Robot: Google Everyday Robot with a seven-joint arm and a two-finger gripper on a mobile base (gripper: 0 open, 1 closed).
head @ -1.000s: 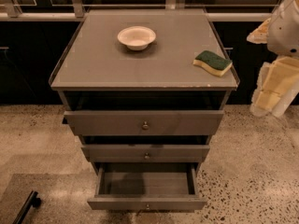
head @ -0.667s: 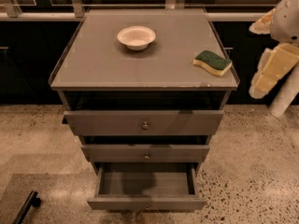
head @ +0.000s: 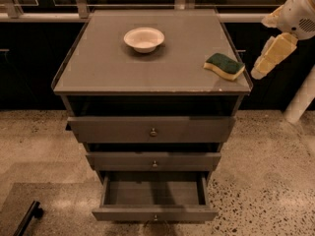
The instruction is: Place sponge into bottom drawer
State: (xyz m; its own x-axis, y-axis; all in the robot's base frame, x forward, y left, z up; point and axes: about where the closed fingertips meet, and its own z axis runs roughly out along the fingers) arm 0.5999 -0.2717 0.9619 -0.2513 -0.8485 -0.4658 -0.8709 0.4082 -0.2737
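The sponge (head: 224, 65) lies green side up at about 4 o'clock on the cabinet top (head: 98, 68), near its right edge. From it, the white bowl (head: 143, 38) sits toward 10 o'clock. The gripper (head: 264, 64) hangs at 3 o'clock, off the cabinet and apart from the sponge (released or clenched, I cannot tell; its arm is cut off at the right). Below, the bottom drawer (head: 128, 214) stands pulled open.

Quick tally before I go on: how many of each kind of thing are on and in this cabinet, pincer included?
sponge: 1
white bowl: 1
drawers: 3, top drawer, middle drawer, bottom drawer
pincer: 1, in the air right of the sponge
total: 6
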